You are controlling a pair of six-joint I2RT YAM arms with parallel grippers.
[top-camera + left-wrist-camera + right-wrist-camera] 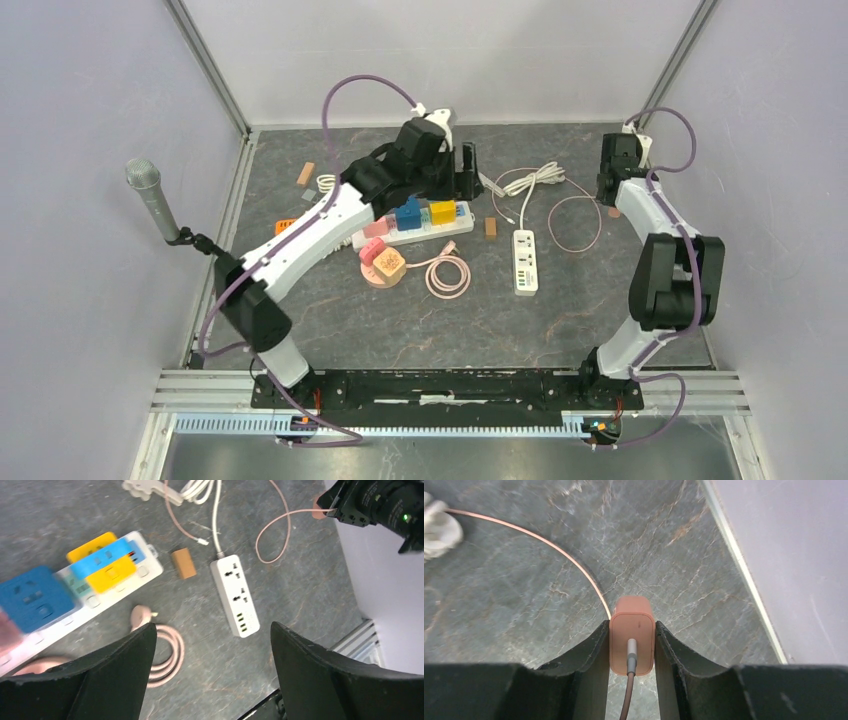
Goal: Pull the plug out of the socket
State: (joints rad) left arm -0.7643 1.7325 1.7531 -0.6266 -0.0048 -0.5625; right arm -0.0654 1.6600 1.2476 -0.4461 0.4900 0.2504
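My right gripper (631, 641) is shut on a salmon-pink plug (631, 625), with one finger on each side of it. It holds the plug over the table near the right wall (612, 205). A thin pink cable (574, 562) runs from the plug to the left. The small white socket strip (525, 262) lies in the middle of the table with nothing plugged in; it also shows in the left wrist view (234, 595). My left gripper (212, 645) is open and empty above the table, near the long strip (467, 172).
A long white strip with blue and yellow adapters (415, 225) lies left of centre. A coiled pink cable (447, 275), a brown block (490, 227), a white cable bundle (535, 180) and a round pink thing (383, 265) lie around. A microphone (150, 195) stands at the left.
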